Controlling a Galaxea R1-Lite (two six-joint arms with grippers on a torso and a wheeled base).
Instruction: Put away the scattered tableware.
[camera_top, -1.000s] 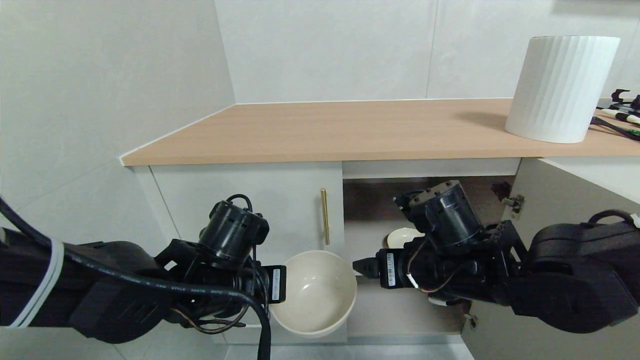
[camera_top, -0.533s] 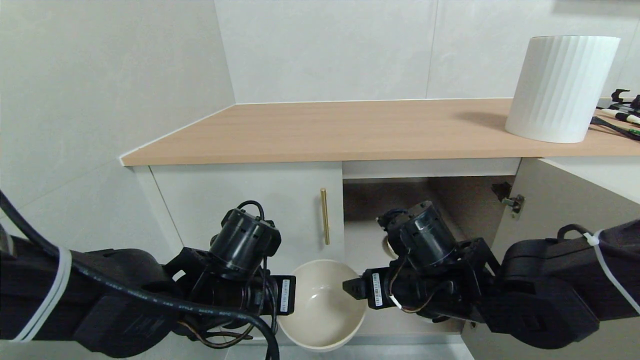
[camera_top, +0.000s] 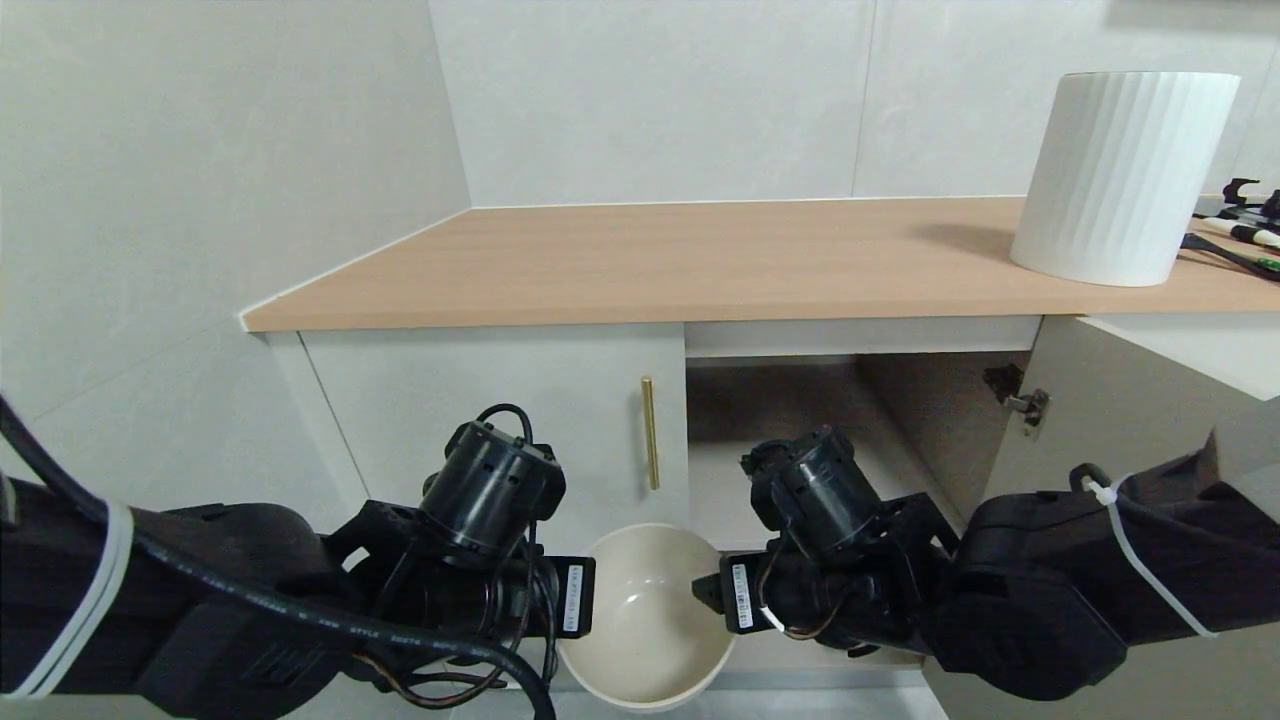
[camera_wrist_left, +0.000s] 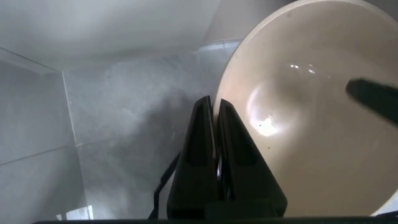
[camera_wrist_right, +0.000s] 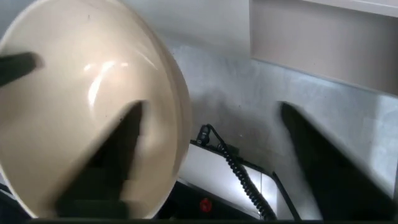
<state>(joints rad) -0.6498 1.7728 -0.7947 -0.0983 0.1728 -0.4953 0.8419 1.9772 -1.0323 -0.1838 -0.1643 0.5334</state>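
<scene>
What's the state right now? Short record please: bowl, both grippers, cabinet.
bowl: cream round bowl, held low in front of the cabinet
left gripper: jaws shut on the bowl's rim
right gripper: jaws open, either side of the opposite rim
cabinet: white cabinet, right door open, left door shut
countertop: wooden countertop, white ribbed cylinder at its right

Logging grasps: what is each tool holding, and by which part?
The left tool pinches the cream bowl by its rim. The right tool is open astride the opposite rim, holding nothing.

Wooden countertop (camera_top: 650, 260) bears a white ribbed canister (camera_top: 1125, 175).
</scene>
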